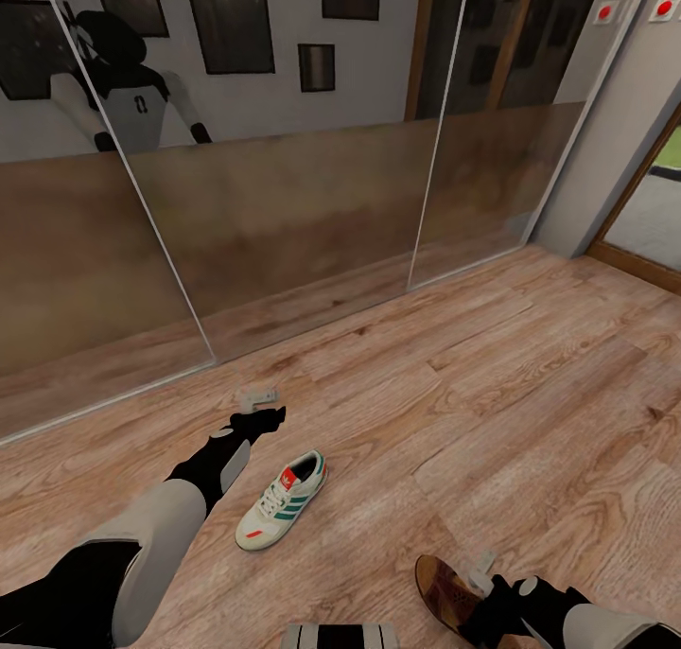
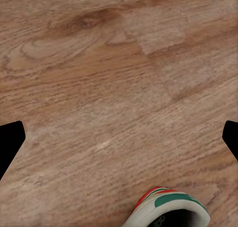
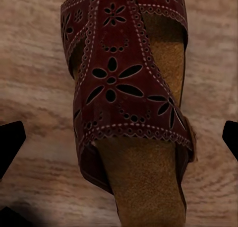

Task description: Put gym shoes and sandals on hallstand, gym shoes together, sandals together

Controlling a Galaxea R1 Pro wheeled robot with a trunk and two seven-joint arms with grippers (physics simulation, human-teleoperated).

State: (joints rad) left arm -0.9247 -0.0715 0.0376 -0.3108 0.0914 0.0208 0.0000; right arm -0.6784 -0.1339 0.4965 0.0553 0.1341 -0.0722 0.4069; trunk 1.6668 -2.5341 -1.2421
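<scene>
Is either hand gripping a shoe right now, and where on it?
Neither. The left hand is open over bare floor beyond the sneaker; the right hand is open above the sandal.

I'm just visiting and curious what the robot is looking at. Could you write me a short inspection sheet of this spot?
Surface: wood-plank floor, bare around the shoes.
Job's things: one gym shoe upright on the floor; one sandal on the floor.
Clutter: nothing seen.
Hands: left hand open, above the floor beyond the gym shoe; right hand open, over the sandal.
Cables: nothing seen.
Surroundings: mirrored sliding panels reflecting the robot; doorway at right.
</scene>
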